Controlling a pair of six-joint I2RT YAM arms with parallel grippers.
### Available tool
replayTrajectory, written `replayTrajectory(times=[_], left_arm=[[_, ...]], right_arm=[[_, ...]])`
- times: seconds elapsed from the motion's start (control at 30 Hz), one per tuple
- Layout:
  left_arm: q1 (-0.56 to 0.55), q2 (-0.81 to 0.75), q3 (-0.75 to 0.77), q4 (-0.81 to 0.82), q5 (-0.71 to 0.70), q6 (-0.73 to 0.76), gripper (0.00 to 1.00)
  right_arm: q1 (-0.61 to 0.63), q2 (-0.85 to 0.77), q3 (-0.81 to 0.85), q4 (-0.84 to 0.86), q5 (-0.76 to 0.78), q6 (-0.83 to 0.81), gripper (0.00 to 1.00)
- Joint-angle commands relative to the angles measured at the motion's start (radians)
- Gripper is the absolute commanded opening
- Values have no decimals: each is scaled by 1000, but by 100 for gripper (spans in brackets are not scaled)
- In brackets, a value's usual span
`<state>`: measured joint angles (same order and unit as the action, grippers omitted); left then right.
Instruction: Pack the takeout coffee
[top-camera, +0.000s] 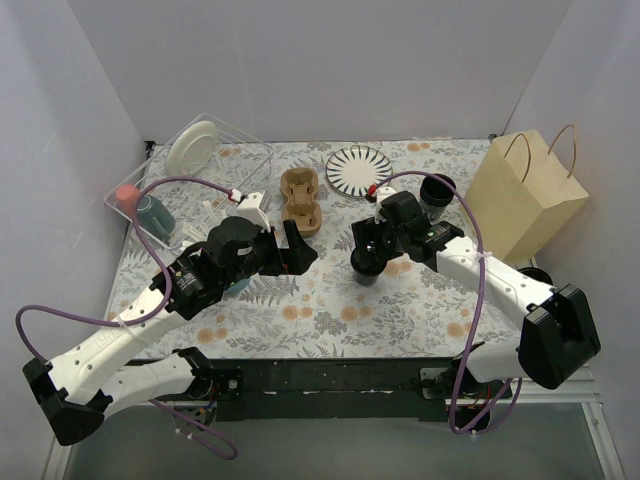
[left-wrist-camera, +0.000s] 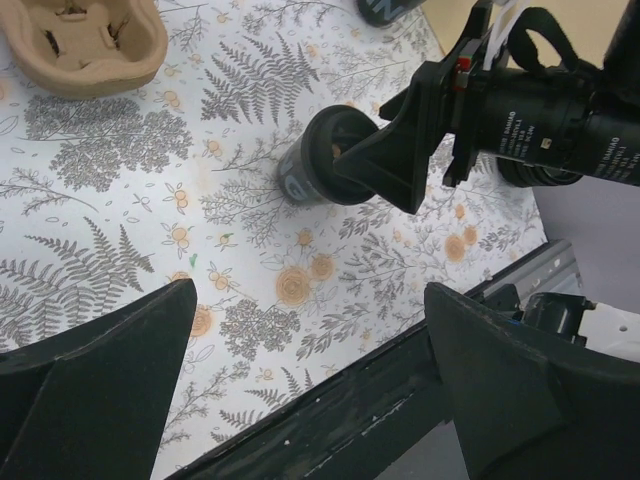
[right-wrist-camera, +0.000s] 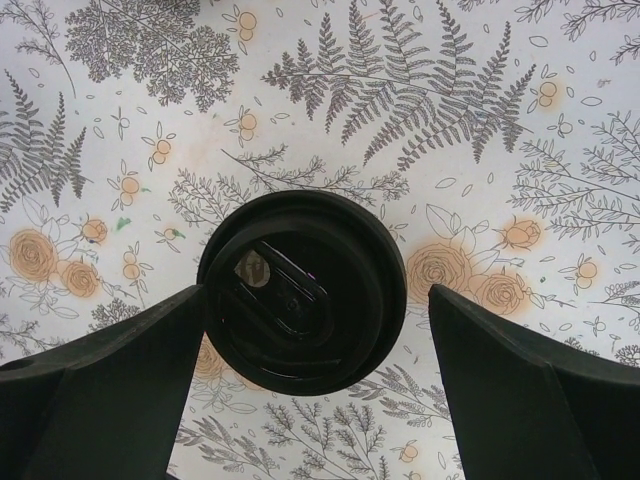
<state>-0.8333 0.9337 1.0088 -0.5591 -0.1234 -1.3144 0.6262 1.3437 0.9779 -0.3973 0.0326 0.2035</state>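
On table (top-camera: 330, 310): paper bag (top-camera: 525, 195) far right, carrier (top-camera: 301, 197) mid-back. Right gripper (top-camera: 368, 255) stood wide open astride lidded cup (right-wrist-camera: 300, 290), holding nothing. I judged: centre, descend below lid, close gently. Left gripper (left-wrist-camera: 310, 300) spread wide, empty. Second cup (top-camera: 437, 190) sat beside bag.

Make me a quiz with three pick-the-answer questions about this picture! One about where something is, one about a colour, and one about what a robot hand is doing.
1. Where is the cardboard cup carrier?
A in the paper bag
B on the table, beside the striped plate
C in the clear bin

2. What colour is the lid of the cup under the right gripper?
A white
B black
C red

3. How is the right gripper?
A open
B shut on the cup
C shut on the bag's handle

Answers: 1 B, it sits on the flowery cloth left of the plate. 2 B, the wrist view shows a round black lid. 3 A, its fingers stand wide apart.
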Motion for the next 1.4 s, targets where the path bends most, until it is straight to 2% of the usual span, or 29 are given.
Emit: replayTrajectory(times=[0.0, 0.33, 0.57, 1.0, 1.17, 1.37], left_arm=[[5, 7, -13, -28, -41, 24, 98], [3, 25, -4, -28, -67, 33, 98], [3, 33, 13, -50, -85, 44, 98], [3, 27, 27, -76, -105, 44, 98], [3, 31, 30, -74, -113, 44, 98], [3, 19, 16, -76, -153, 50, 98]], right_arm=[[13, 29, 44, 21, 39, -16, 98], [13, 48, 34, 67, 23, -15, 85], [-3, 67, 21, 138, 43, -15, 81], [-100, -9, -136, 310, -103, 37, 56], [-100, -52, -159, 319, -128, 40, 56], [-76, -61, -70, 193, -96, 56, 59]])
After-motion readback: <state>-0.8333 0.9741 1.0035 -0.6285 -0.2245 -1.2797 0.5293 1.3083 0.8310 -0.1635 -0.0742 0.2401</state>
